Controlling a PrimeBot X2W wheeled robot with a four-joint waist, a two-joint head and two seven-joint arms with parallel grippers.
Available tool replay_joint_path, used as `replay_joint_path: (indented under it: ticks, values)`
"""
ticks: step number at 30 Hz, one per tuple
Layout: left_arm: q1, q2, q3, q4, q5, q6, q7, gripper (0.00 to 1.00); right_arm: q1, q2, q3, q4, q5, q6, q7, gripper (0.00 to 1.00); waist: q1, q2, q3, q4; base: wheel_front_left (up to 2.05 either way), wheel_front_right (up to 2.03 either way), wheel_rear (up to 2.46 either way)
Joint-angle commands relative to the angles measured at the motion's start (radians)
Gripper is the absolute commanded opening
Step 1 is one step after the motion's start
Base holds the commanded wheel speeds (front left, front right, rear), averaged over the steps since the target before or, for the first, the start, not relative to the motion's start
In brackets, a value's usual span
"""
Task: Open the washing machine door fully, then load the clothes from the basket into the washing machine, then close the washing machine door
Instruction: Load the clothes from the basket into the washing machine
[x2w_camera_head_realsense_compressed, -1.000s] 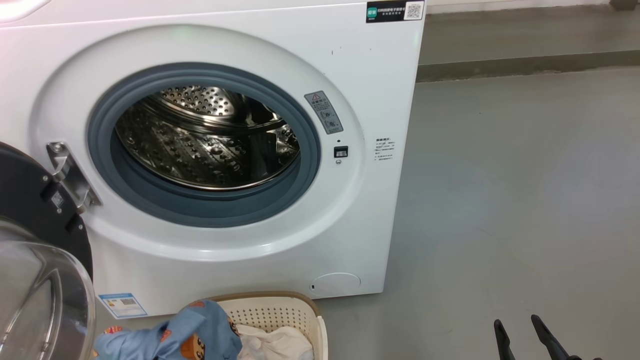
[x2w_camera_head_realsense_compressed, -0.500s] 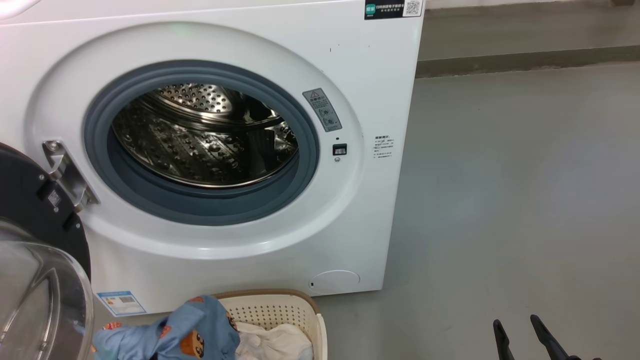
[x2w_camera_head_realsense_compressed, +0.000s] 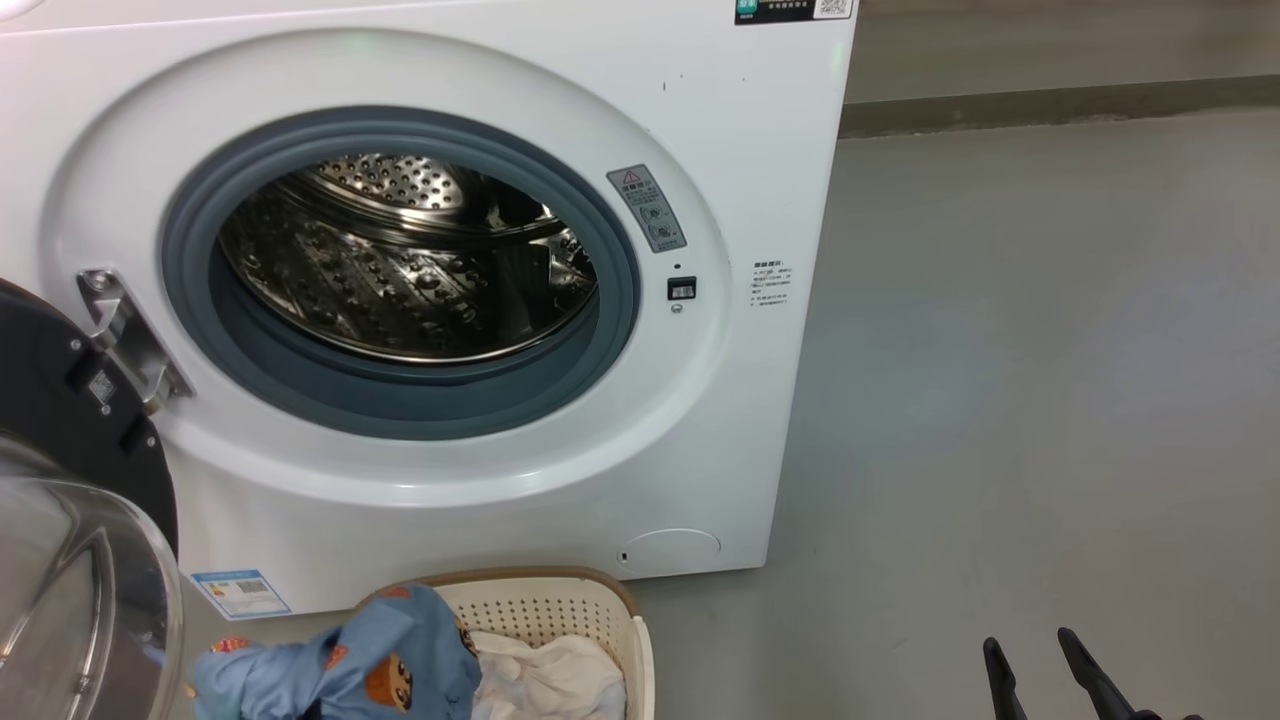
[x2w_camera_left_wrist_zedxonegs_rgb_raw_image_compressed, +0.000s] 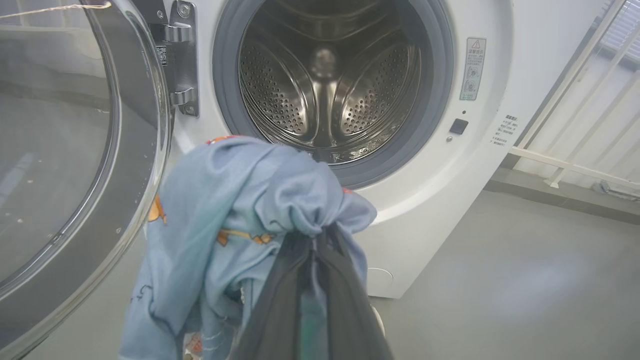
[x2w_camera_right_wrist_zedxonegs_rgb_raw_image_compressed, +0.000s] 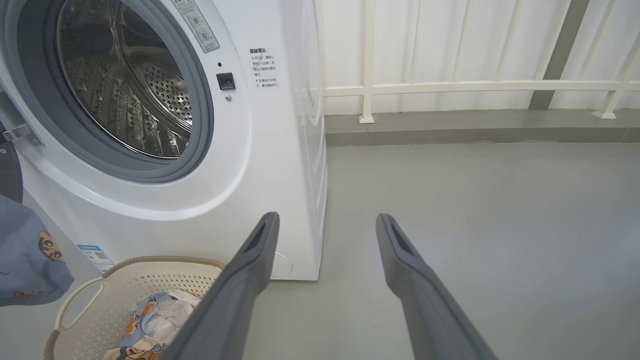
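Since the head view's whole picture has slid slightly upward over the last second, the camera has tipped down; the things themselves sit as before, so the task has not advanced. At far left, the washing machine door (x2w_camera_head_realsense_compressed: 70, 400) stands swung wide, its glass bowl at lower left. At centre, the washing machine (x2w_camera_head_realsense_compressed: 760, 200) shows a bare steel drum (x2w_camera_head_realsense_compressed: 400, 270). At bottom centre, the basket (x2w_camera_head_realsense_compressed: 560, 610) holds white cloth. A blue printed piece of the clothes (x2w_camera_head_realsense_compressed: 370, 650) hangs lifted at its left rim. In the left wrist view, the left hand (x2w_camera_left_wrist_zedxonegs_rgb_raw_image_compressed: 320, 232) is pressed together, pinching that piece short of the drum. Loading, I judge, has barely begun. At lower right, the right hand (x2w_camera_head_realsense_compressed: 1035, 660) is spread wide, holding nothing.
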Motion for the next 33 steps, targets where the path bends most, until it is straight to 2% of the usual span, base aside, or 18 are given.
replay_joint_path:
  ticks: [1,8,13,17,21,26,33]
  values:
    - [-0.059,-0.001,0.026,-0.026,-0.003,0.002,-0.014,0.0,-0.021,-0.014,0.035,-0.028,0.005,0.003,-0.005,1.0,0.0,0.0,0.009,-0.007,0.0,0.0,0.0]
    - [-0.143,-0.001,0.013,0.023,0.0,-0.009,-0.014,0.0,-0.038,-0.014,0.066,-0.025,0.011,0.003,-0.005,1.0,0.0,0.0,0.036,-0.049,0.0,0.0,0.0]
    - [-0.227,0.002,0.018,0.089,-0.003,-0.013,-0.014,0.0,-0.054,-0.014,0.074,-0.031,0.02,0.003,-0.005,1.0,0.0,0.0,0.076,-0.114,0.0,0.0,0.0]
    - [-0.325,0.028,0.055,0.155,-0.015,-0.017,-0.014,0.0,-0.073,-0.014,0.076,-0.039,0.031,0.003,-0.005,1.0,0.0,0.0,0.127,-0.179,0.0,0.0,0.0]
    - [-0.439,0.08,0.102,0.222,-0.018,-0.019,-0.014,0.0,-0.093,-0.014,0.081,-0.047,0.049,0.003,-0.005,1.0,0.0,0.0,0.181,-0.249,0.0,0.0,0.0]
    - [-0.593,0.172,0.171,0.318,-0.023,-0.024,-0.014,0.0,-0.116,-0.014,0.097,-0.055,0.075,0.003,-0.005,1.0,0.0,0.0,0.25,-0.333,0.0,0.0,0.0]
    - [-0.81,0.285,0.24,0.466,-0.026,-0.034,-0.014,0.0,-0.138,-0.014,0.123,-0.066,0.102,0.003,-0.005,1.0,0.0,0.0,0.353,-0.414,0.0,0.0,0.0]
